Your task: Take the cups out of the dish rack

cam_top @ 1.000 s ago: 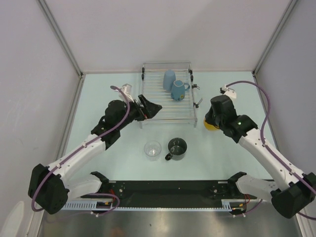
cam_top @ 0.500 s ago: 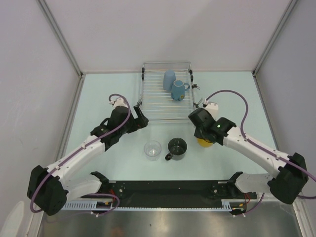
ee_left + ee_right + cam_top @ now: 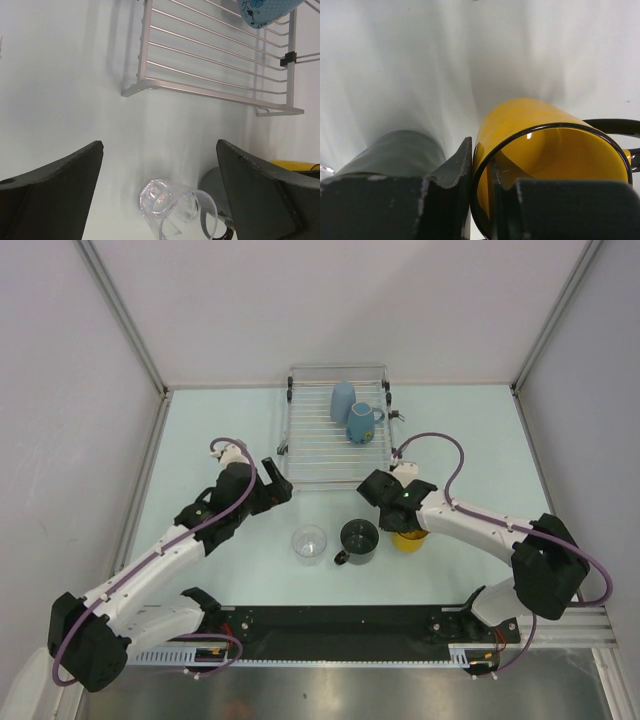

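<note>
The dish rack (image 3: pixel 325 465) stands at the back centre and holds a pale blue handleless cup (image 3: pixel 342 400) and a blue handled mug (image 3: pixel 361 423). In front of it on the table are a clear glass tumbler (image 3: pixel 309 543) and a dark grey mug (image 3: pixel 359 538). My right gripper (image 3: pixel 481 170) is shut on the rim of the yellow mug (image 3: pixel 540 125), one finger inside and one outside, right beside the dark grey mug (image 3: pixel 395 150). I cannot tell whether the yellow mug (image 3: pixel 409 539) rests on the table. My left gripper (image 3: pixel 160 144) hangs open and empty behind and to the left of the tumbler (image 3: pixel 172 207), short of the rack (image 3: pixel 215 55).
Grey walls close in the pale green table on three sides. The black base rail (image 3: pixel 340 625) runs along the near edge. The right arm (image 3: pixel 470 525) lies across the table's right front, and the left arm (image 3: pixel 170 550) across its left front.
My right arm has carried the yellow mug from the rack's right side to the front, beside the dark grey mug. My left gripper has drawn back from the rack, still open.
</note>
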